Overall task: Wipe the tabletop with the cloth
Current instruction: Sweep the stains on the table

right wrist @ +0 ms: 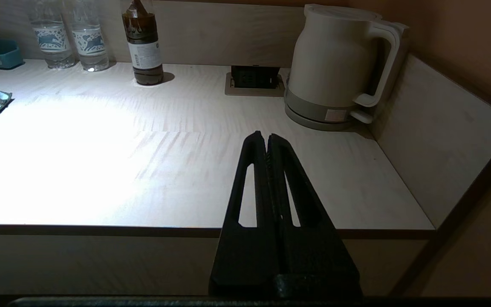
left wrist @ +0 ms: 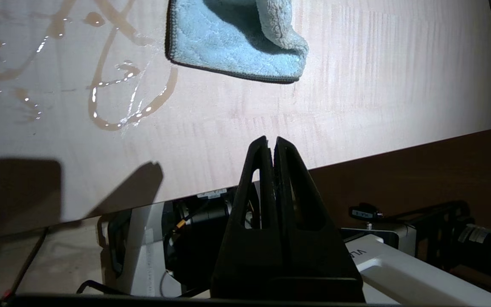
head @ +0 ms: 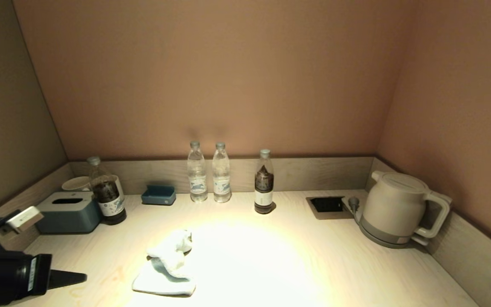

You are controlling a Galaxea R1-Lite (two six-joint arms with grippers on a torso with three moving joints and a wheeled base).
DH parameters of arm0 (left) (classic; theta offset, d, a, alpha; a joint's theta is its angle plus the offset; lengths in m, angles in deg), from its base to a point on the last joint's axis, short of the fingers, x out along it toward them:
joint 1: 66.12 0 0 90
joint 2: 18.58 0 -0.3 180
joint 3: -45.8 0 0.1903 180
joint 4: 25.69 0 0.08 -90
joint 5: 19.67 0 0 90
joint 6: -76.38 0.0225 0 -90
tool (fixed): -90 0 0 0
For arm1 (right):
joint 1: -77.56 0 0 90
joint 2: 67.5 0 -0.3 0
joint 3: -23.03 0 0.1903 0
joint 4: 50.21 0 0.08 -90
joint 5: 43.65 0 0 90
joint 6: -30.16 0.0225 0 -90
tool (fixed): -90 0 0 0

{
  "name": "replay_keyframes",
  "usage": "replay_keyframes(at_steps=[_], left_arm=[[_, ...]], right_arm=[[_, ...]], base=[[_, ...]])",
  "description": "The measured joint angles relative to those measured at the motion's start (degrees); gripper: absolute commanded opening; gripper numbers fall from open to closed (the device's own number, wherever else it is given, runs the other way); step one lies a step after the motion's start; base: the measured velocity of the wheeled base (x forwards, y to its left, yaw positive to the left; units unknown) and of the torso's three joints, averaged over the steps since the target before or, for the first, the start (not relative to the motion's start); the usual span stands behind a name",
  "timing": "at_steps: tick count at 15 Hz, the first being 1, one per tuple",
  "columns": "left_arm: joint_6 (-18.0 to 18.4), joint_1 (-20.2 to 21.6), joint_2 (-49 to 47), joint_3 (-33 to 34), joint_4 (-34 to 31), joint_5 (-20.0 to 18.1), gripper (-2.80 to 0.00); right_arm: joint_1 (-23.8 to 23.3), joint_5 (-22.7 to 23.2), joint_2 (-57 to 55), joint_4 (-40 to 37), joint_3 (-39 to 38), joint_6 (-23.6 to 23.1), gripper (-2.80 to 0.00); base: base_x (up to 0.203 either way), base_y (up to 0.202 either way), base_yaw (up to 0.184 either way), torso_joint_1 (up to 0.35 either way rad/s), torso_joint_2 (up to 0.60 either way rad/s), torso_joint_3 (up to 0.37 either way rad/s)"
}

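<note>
We read no brand: the bottle labels carry printing too small to make out.

The cloth is pale blue terry with a dark stitched edge, lying crumpled on the tabletop, one end folded up over itself, near the front edge and left of centre. Beside it in the left wrist view we see brownish liquid trails on the wood.

Count: four bottles — two clear bottles side by side, two dark bottles apart; one kettle; one tissue box; one small blue tray.

Left gripper hovers at the front left edge, apart from the cloth, jaws pressed together, holding nothing. Right gripper sits before the table's front edge, jaws likewise closed and empty.
</note>
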Motion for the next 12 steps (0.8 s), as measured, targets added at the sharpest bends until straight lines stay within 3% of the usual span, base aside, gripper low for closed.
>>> replay_keyframes(at_steps=[5,8,10,12], left_arm=[[-5.4,-5.8,-13.2,-8.5,-0.2,-0.8,-2.80],[-7.8,-6.9,-18.4,-13.5,0.0,-0.2,-2.80],[-9.7,-7.2,-21.1,-16.0,-0.2,1.3,-2.80],[-10.6,-7.7,-23.4,-17.8,-0.7,5.3,-2.80]], right_arm=[[0.0,0.0,0.0,0.0,0.0,0.0,-2.80],[0.0,0.0,0.0,0.0,0.0,0.0,-2.80],[0.0,0.0,0.0,0.0,0.0,0.0,-2.80],[0.0,0.0,0.0,0.0,0.0,0.0,-2.80]], base=[[0.000,0.000,0.000,0.000,0.00,0.000],[0.000,0.000,0.000,0.000,0.00,0.000],[0.000,0.000,0.000,0.000,0.00,0.000],[0.000,0.000,0.000,0.000,0.00,0.000]])
